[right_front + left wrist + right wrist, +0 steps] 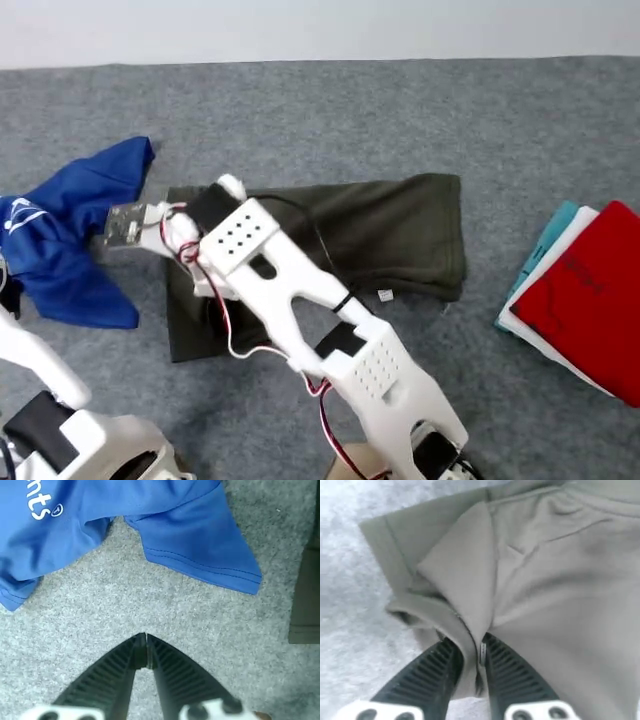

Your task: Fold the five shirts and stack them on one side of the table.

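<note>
Right tool [470, 644] pinches a fold of the olive shirt [560, 580], partly hidden under its arm [300, 290]; left tool [146, 642] clenched empty

Diffuse, even light from overhead. The right arm [300, 290] throws only a faint, soft-edged shadow on the olive shirt [400, 235] beneath it. Ahead of the left gripper [146, 636], the hem of the blue shirt [195, 535] lays a thin, pale shadow on the table [100, 605]. Beside the right gripper [472, 642] the grey surface reads bright, nearly washed out. The fabric fold pinched between its fingers is only faintly shaded.
</note>
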`<state>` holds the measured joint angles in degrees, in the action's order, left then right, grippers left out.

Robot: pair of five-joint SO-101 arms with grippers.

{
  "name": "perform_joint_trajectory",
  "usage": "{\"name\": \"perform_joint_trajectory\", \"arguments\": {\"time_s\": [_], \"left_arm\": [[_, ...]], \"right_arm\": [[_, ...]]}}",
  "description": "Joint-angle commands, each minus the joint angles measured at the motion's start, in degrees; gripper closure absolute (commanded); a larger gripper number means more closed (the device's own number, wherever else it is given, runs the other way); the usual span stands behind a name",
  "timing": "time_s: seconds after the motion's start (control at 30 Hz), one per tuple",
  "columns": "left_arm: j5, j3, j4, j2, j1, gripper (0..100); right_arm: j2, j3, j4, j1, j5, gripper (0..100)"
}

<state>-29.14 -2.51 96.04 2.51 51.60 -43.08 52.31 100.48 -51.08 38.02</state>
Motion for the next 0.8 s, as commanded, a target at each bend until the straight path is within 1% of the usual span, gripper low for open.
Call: {"name": "perform_joint_trajectory", "arguments": {"time_s": [0.0, 0.1, 0.17, 0.23, 0.27, 0.37, 0.43, 0.53, 0.77], "left_arm": [[0.26, 0.13, -0.79, 2.9, 0.18, 99], [0.26, 0.13, -0.79, 2.99, 0.18, 99], [0.26, 0.13, -0.79, 2.99, 0.18, 99], [0.26, 0.13, -0.88, 2.99, 0.18, 99], [0.26, 0.13, -0.88, 2.99, 0.18, 99], [-1.41, 0.13, -0.88, 2.99, 0.18, 99], [-2.02, 0.13, -0.88, 2.99, 0.18, 99], [-2.11, 0.22, -0.88, 2.99, 0.18, 99], [-2.11, 0.31, -0.88, 2.99, 0.18, 99]], "right_arm": [[5.58, -3.69, 2.33, -2.15, 0.18, 95.3], [4.62, -6.24, 2.24, -1.98, 0.18, 94.3], [3.21, -6.24, 2.33, -1.36, -0.26, 88.4], [2.68, -5.71, 2.24, -0.4, -3.52, 81.7], [2.68, -5.19, 2.33, -0.13, -4.84, 80.1], [3.65, -4.84, 2.51, -0.4, -5.27, 80.1], [4.88, -5.45, 2.51, -1.36, -5.27, 82.0], [5.67, -7.65, 2.51, -2.59, -5.27, 83.0], [3.74, -10.64, 0.48, -2.33, -5.27, 83.2]]}}
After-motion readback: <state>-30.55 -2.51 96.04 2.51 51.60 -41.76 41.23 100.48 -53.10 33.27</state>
